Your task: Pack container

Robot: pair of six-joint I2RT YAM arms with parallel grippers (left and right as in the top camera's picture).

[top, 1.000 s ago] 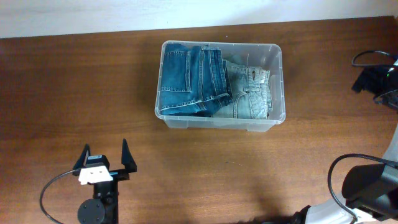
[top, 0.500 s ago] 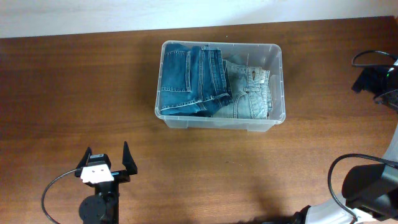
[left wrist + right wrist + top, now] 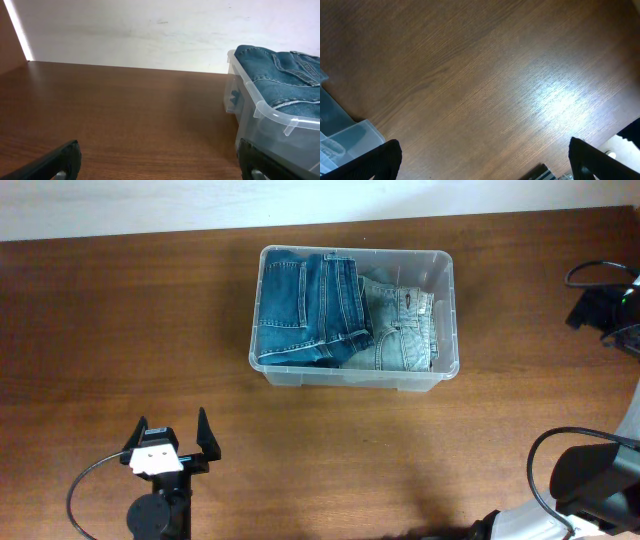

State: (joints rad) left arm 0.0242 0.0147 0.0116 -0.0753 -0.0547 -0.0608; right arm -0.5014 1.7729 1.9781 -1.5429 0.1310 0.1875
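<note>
**Jeans in the tub, both tools wide open**

The container point(image 3: 352, 376) sits on the table point(image 3: 120, 330), toward the far middle. Dark jeans point(image 3: 305, 310) are folded in its left half and paler jeans point(image 3: 402, 330) in its right. The left tool point(image 3: 171, 422) hovers near-left, well apart from it, fingers spread, holding nothing. The right tool point(image 3: 484, 149) hangs over bare wood on the right, also spread wide and empty.

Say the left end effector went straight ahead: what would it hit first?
Probably the white wall: the left end effector points past the container, which sits to its right, over the table.
</note>
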